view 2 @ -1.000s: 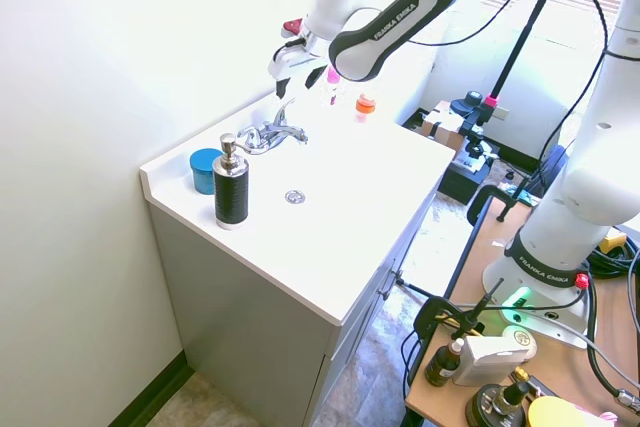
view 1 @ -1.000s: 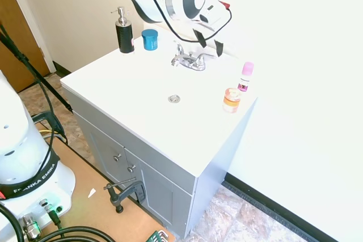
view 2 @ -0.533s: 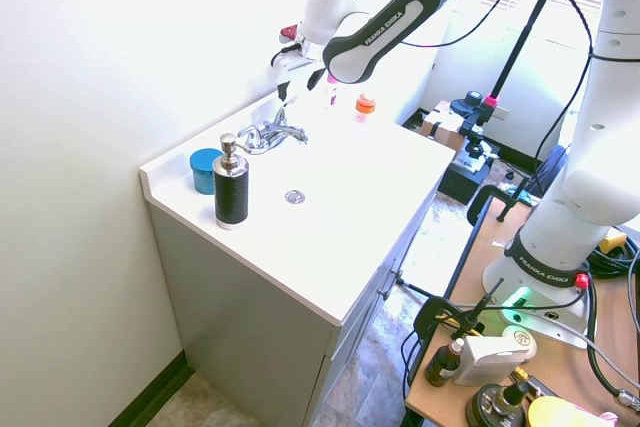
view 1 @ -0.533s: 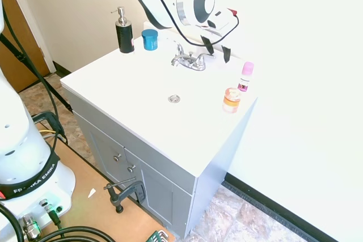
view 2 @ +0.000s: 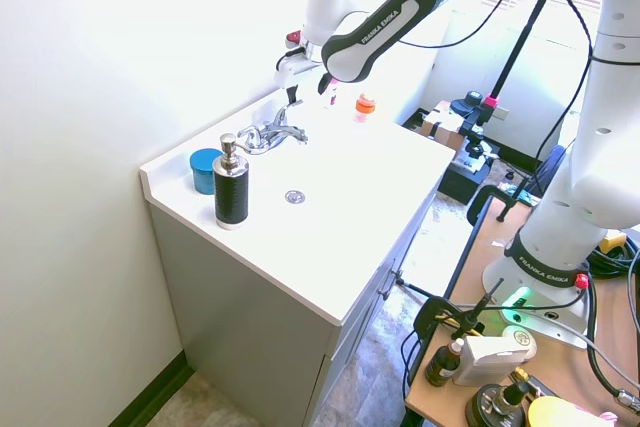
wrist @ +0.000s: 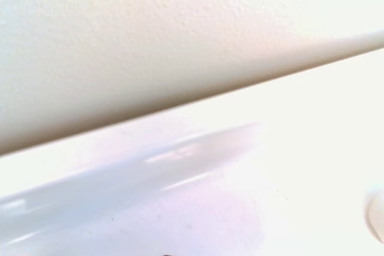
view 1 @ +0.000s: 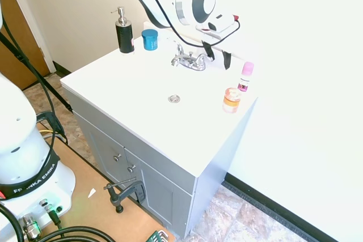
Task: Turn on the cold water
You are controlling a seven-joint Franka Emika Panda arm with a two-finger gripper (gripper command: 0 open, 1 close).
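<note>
A white vanity (view 1: 142, 100) with grey doors is seen against the wall, its top bearing everything else. The white arm (view 2: 385, 22) is reached in over the back of the top, and its gripper (view 1: 218, 55) is hung just above the counter at the wall, beside the faucet, fingers (view 1: 226, 59) spread apart and nothing held between them. The chrome faucet (view 1: 189, 60) is set at the back of the basin, with a handle on each side of the spout; neither handle is touched. A drain (view 1: 174, 98) is set in the basin in front of it. A black soap pump (view 1: 124, 32) is stood at the far back corner, with a blue jar (view 1: 150, 39) just beside it. A pink bottle (view 1: 246, 76) and an orange jar (view 1: 231, 100) are placed near the opposite edge. In the wrist view only blurred wall and counter edge (wrist: 198, 100) are shown
</note>
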